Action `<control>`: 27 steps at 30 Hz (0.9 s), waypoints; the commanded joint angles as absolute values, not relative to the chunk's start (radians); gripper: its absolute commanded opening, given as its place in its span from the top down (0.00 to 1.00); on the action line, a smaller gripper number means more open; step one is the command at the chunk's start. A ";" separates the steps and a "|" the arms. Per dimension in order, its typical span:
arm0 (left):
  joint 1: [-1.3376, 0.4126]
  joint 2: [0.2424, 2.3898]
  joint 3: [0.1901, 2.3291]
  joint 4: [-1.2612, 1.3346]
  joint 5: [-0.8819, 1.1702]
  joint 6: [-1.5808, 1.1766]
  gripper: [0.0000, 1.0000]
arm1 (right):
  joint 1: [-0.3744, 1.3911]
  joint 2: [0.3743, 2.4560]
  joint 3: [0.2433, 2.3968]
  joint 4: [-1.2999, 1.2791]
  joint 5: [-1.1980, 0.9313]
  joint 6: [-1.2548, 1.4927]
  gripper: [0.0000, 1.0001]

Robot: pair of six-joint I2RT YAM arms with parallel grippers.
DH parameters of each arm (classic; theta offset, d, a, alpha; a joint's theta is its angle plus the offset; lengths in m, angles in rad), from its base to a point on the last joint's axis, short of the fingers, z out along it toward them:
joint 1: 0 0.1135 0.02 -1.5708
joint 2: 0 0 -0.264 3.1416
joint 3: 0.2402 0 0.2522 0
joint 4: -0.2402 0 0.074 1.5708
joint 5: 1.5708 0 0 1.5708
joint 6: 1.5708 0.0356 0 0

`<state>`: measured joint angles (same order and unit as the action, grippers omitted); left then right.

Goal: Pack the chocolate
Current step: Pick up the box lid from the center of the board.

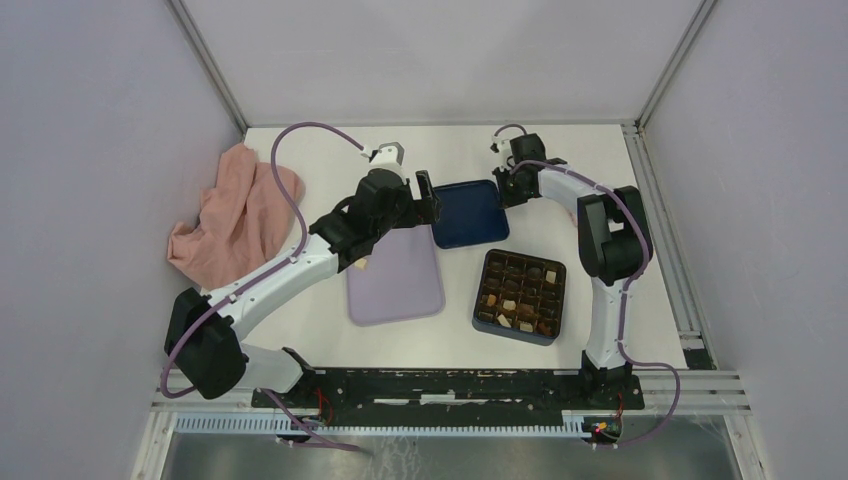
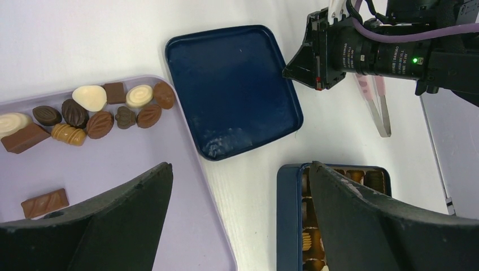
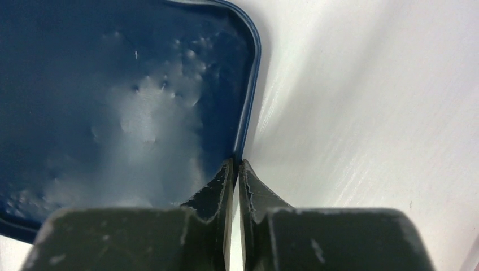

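Observation:
Several chocolates [image 2: 100, 116], dark, mid brown and cream-white, lie in a cluster on the lilac tray [image 2: 164, 169], with one bar [image 2: 45, 202] lying apart. More chocolates [image 1: 510, 303] fill part of the dark blue grid box [image 1: 520, 292], which also shows in the left wrist view [image 2: 289, 220]. My left gripper [image 2: 240, 169] is open and empty, hovering above the tray's back right corner. A flat dark blue lid [image 2: 231, 90] lies behind tray and box. My right gripper [image 3: 237, 164] is shut on that lid's right rim [image 3: 248, 101].
A pink cloth [image 1: 235, 215] is bunched at the table's left side. The lilac tray [image 1: 395, 275] sits left of the box, with the lid [image 1: 468, 212] behind both. Metal frame posts and grey walls close in the table.

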<state>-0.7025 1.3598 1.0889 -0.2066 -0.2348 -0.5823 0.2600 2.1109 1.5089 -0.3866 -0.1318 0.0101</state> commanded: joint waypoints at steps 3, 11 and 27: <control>-0.700 1.323 1.085 -0.149 -0.242 -0.625 0.05 | 0.250 2.101 1.536 -0.384 -0.104 0.021 0.95; -0.694 1.298 1.047 -0.082 -0.209 -0.662 0.04 | 0.218 2.021 1.590 -0.286 -0.147 0.042 1.00; -0.460 1.424 0.894 0.377 0.251 -0.860 0.01 | 0.156 1.818 1.615 -0.142 -0.382 0.044 1.00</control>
